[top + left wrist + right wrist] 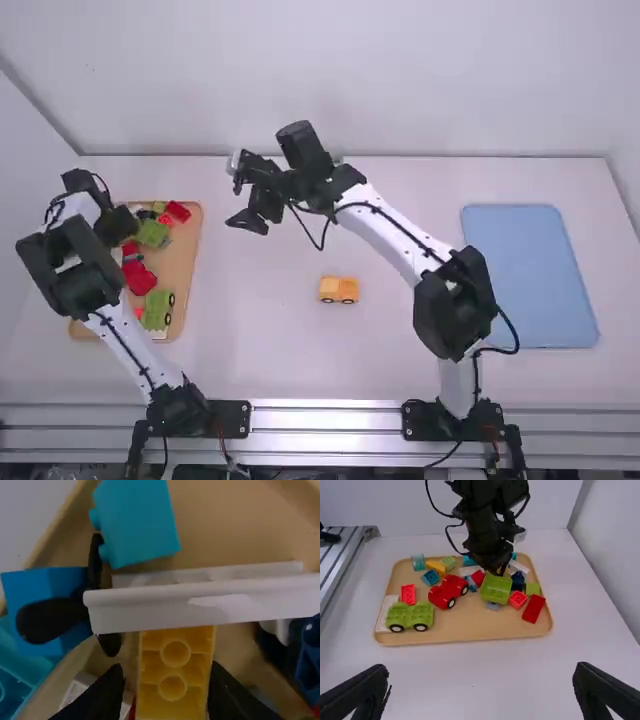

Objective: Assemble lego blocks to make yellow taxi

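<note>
“Above the tan, round-cornered tray [182,262], what is the state of the left gripper [118,226]?”

“I cannot tell whether it is clenched. In the left wrist view, a yellow block [175,677] of glossy molded plastic lies at it, with its hollow underside uppermost.”

“Which pieces border that block?”

“A smooth white piece [200,605], long and channel-shaped, hides its end. Near this lie a studded blue block [135,522] and a black rod-like part [50,617].”

“Describe the poses.”

“The left arm slants up from its base and leans left, bends, and directs its gripper down into the tray. The right arm folds at its elbow, then runs diagonally across the middle. Its right gripper [240,198] is released, the two black fingers spread wide.”

“And farther outward?”

“The tray holds, in the right wrist view, a green car [410,616] with studs and black wheels, a rounded red car [448,591] and a flat red brick [533,608].”

“Where is the taxi?”

“A boxy yellow vehicle [339,290] with dark wheels stands on the matte white table [280,350], between the tray and a flat blue mat [530,280], well apart from the left gripper.”
</note>
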Available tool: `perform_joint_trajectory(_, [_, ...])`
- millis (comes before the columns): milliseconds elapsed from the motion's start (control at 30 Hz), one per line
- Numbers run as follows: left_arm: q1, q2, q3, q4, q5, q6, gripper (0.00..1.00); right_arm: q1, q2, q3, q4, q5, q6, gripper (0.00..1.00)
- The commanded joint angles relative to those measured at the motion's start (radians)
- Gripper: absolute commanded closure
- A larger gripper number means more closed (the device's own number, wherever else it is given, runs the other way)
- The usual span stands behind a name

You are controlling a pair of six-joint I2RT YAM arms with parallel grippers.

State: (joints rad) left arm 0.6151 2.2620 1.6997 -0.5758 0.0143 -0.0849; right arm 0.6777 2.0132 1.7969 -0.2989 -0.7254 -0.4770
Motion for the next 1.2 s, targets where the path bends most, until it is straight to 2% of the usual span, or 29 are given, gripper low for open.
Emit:
perform_joint_trajectory(0, [0.000,0.003,-0.019,0.013,0.005,0.003,0.62,-0.003,0.016,0.021,-0.001,-0.002,0.002,0.01])
perform_joint_trajectory(100, [0.000,0.003,-0.025,0.008,0.004,0.003,0.64,-0.003,0.016,0.021,-0.006,-0.002,0.002,0.02])
perform_joint_trajectory(267, [0.000,0.003,-0.026,0.002,0.004,0.006,0.76,-0.005,0.016,0.021,-0.016,-0.003,0.002,0.02])
perform_joint_trajectory(333, [0.000,0.003,-0.015,0.000,0.005,0.003,0.78,-0.006,0.016,0.021,-0.020,-0.002,0.002,0.02])
perform_joint_trajectory(367, [0.000,-0.002,-0.007,-0.008,0.014,0.000,0.83,-0.006,0.016,0.021,-0.021,-0.003,0.002,0.01])
perform_joint_trajectory(433, [0.001,-0.013,-0.003,-0.017,0.029,-0.001,0.83,-0.006,0.016,0.021,-0.023,-0.002,0.002,0.01])
perform_joint_trajectory(500, [0.010,-0.066,-0.005,-0.041,0.081,-0.001,0.83,-0.022,0.016,0.021,-0.019,-0.003,0.055,0.02])
perform_joint_trajectory(533, [0.010,-0.088,-0.005,-0.047,0.098,-0.002,0.89,-0.029,0.016,0.021,-0.016,-0.005,0.075,0.02])
perform_joint_trajectory(567, [0.007,-0.111,-0.007,-0.051,0.117,0.000,0.90,-0.037,0.016,0.021,-0.016,-0.008,0.087,0.02])
perform_joint_trajectory(600, [0.005,-0.156,-0.015,-0.054,0.129,-0.001,0.97,-0.051,0.016,0.021,-0.019,-0.011,0.088,0.02])
perform_joint_trajectory(667, [0.000,-0.212,-0.040,-0.048,0.127,-0.003,0.98,-0.065,0.016,0.021,-0.023,-0.030,0.088,0.02])
perform_joint_trajectory(767, [-0.030,-0.423,-0.209,0.040,0.151,0.028,0.98,-0.108,0.016,0.021,-0.028,-0.136,0.087,0.02])
perform_joint_trajectory(833, [-0.048,-0.505,-0.292,0.096,0.219,0.069,0.98,-0.119,0.016,0.021,-0.028,-0.161,0.086,0.02])
perform_joint_trajectory(900, [-0.085,-0.638,-0.451,0.238,0.416,0.146,0.95,-0.137,0.016,0.021,-0.027,-0.202,0.083,0.02])
perform_joint_trajectory(1000, [-0.164,-0.834,-0.705,0.459,0.809,0.377,0.90,-0.157,0.016,0.021,-0.028,-0.296,0.033,0.01])
perform_joint_trajectory(1033, [-0.191,-0.882,-0.767,0.513,0.884,0.419,0.90,-0.163,0.016,0.021,-0.031,-0.333,0.019,0.02])
perform_joint_trajectory(1067, [-0.191,-0.882,-0.767,0.513,0.884,0.419,0.90,-0.163,0.016,0.021,-0.031,-0.333,0.019,0.02])
perform_joint_trajectory(1100, [-0.242,-0.961,-0.873,0.629,0.979,0.422,0.90,-0.171,0.016,0.021,-0.041,-0.402,-0.004,0.02])
perform_joint_trajectory(1133, [-0.260,-0.985,-0.908,0.678,0.998,0.409,0.91,-0.175,0.016,0.021,-0.050,-0.431,-0.024,0.02])
perform_joint_trajectory(1167, [-0.297,-1.028,-0.978,0.794,1.030,0.347,0.92,-0.186,0.016,0.021,-0.086,-0.496,-0.085,0.02])
